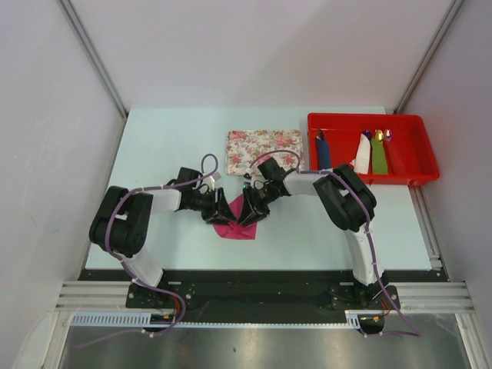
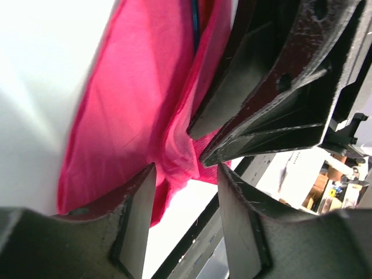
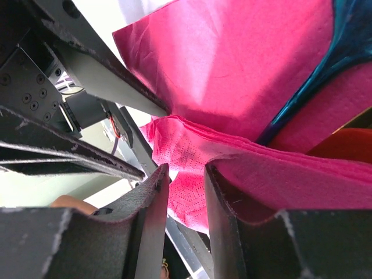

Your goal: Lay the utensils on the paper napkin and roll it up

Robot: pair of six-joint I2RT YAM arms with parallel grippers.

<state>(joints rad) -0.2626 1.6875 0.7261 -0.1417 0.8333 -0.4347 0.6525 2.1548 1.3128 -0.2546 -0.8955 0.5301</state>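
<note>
The magenta paper napkin (image 1: 237, 228) lies crumpled and partly folded on the table between my two grippers. In the right wrist view the napkin (image 3: 244, 70) wraps over a teal fork (image 3: 322, 78); a thin blue line of the fork (image 2: 195, 23) also shows in the left wrist view. I cannot make out the gold knife. My left gripper (image 1: 225, 209) (image 2: 186, 171) is open at the napkin's (image 2: 128, 104) lower edge, with a napkin fold between its fingers. My right gripper (image 1: 252, 209) (image 3: 186, 168) faces it, jaws narrow but apart, with a napkin fold lying in the gap and over one fingertip.
A floral tray (image 1: 265, 150) lies just behind the grippers. At the back right a red bin (image 1: 415, 154) holds blue (image 1: 324, 150), white (image 1: 362, 156) and green (image 1: 379, 154) rolled bundles. The table's near edge runs just below the napkin.
</note>
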